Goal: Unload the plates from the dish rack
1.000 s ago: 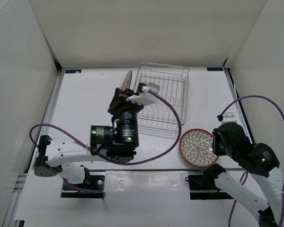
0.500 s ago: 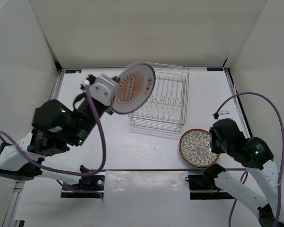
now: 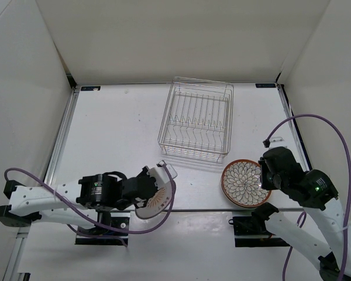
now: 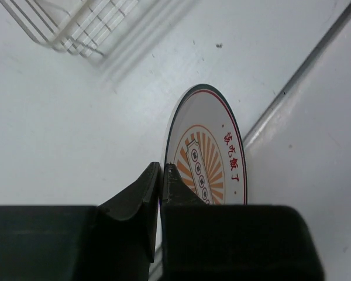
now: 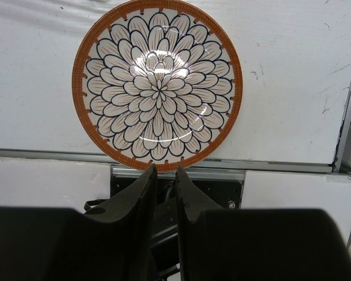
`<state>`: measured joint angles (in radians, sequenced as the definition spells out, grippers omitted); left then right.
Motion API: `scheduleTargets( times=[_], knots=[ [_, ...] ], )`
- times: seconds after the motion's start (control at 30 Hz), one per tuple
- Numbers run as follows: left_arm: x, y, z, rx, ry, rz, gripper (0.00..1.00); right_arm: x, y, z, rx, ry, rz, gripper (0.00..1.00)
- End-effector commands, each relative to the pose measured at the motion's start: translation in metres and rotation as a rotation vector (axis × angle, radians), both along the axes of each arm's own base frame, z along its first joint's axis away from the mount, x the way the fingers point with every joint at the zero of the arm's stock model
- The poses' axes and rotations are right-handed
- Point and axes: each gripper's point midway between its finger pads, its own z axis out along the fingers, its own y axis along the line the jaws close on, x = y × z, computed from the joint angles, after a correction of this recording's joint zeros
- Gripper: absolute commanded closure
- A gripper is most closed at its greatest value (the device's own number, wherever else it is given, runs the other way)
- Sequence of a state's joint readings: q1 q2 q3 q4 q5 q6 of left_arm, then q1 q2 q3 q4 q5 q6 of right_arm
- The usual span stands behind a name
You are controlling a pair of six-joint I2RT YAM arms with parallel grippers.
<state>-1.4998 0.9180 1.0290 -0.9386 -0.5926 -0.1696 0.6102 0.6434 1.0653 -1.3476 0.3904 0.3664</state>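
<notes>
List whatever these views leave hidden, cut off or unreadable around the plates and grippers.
- Top view: the left gripper fingertips are hidden beneath the gripper's own body.
- Left wrist view: the small orange-motif plate's lower part is covered by the fingers; whether it touches the table is unclear.
- Right wrist view: the petal-pattern plate's near rim shows just beyond the right fingertips; contact cannot be told.
- Red plate lettering: too small in the top view.

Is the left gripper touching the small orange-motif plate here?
Touching. The left wrist view shows the left gripper closed on the rim of the small plate, fingers pressed against both faces.

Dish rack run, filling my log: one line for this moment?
dish rack: no plates | left pincer: shut on small plate | petal plate: flat on table
</notes>
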Motion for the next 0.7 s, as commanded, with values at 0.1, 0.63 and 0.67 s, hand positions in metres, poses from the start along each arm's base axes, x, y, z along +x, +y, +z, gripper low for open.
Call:
scheduleTargets(
  times=[0.1,0.63,0.67],
  knots=[
    [-0.014,-0.007,-0.049,-0.19,0.251,0.116,1.0,0.001,-0.002,0.001,-0.004,-0.017,-0.007,0.78],
    [0.06,-0.01,-0.114,-0.423,0.69,0.303,1.0,0.0,-0.006,0.003,-0.002,-0.031,-0.023,0.78],
    [0.069,-0.014,-0.115,-0.469,0.715,0.308,1.0,0.0,-0.005,0.003,-0.001,-0.033,-0.02,0.78]
  ],
)
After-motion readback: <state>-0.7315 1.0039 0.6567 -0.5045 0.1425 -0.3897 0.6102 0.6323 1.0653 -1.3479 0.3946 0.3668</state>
